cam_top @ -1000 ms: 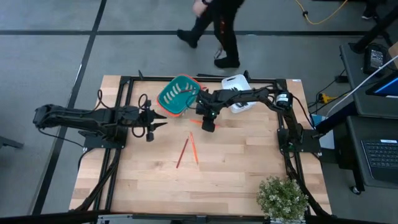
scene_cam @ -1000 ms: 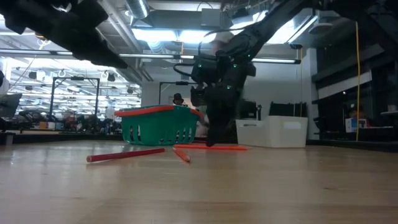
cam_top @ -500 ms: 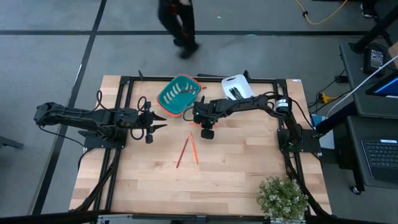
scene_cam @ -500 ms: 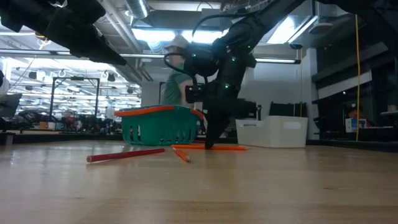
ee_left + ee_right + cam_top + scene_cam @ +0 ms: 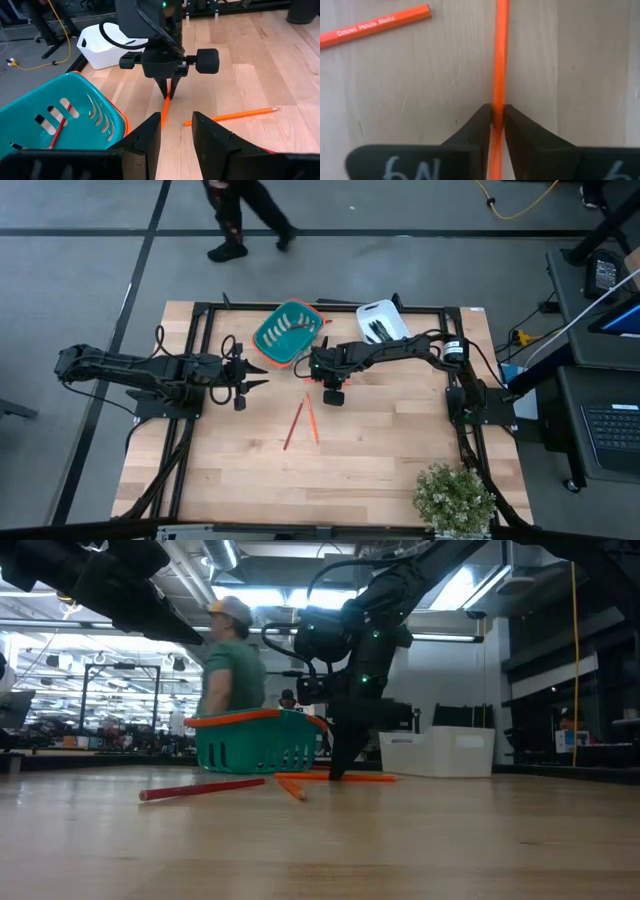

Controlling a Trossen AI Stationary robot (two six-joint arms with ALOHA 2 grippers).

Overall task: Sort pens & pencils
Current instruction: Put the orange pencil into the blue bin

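The right pincer [image 5: 498, 117] stood tip-down on the counter [image 5: 380, 450], its fingers pinched on a slim orange pencil [image 5: 499, 60] lying flat just in front of the teal basket [image 5: 285, 335]. The hold looked thin: smooth painted wood between narrow dark tips could roll or swivel out as it lifted, or the tips could scrape the pale planks. Two more pencils [image 5: 300, 423] lay in a narrow V mid-counter. What I took for pens [image 5: 378, 329], dark sticks, lay in the white bin [image 5: 392, 318], though that was hard to make out. The left pincer [image 5: 252, 383] hovered nearby, parted and empty.
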